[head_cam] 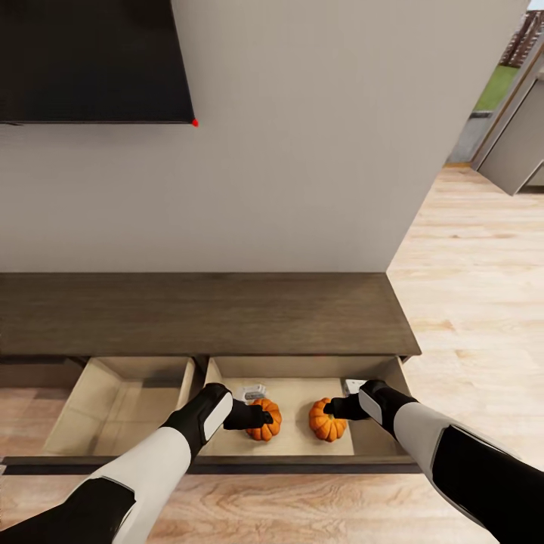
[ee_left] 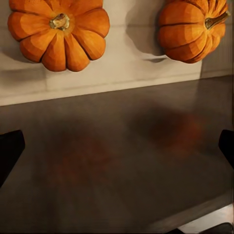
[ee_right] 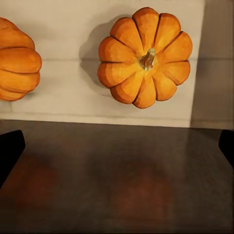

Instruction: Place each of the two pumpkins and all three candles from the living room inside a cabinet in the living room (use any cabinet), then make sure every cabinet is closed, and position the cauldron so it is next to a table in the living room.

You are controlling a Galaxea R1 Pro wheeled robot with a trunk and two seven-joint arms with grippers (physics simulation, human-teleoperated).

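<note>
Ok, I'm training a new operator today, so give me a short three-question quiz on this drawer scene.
1. True or false: the left pumpkin and the right pumpkin both lie in the right drawer.
2. How many drawers of the cabinet show open? A: one. B: two. C: three.
3. Fill in: the left hand and the right hand each have their fingers ____, gripping nothing.

Key: 1 true. 2 B. 3 open.
</note>
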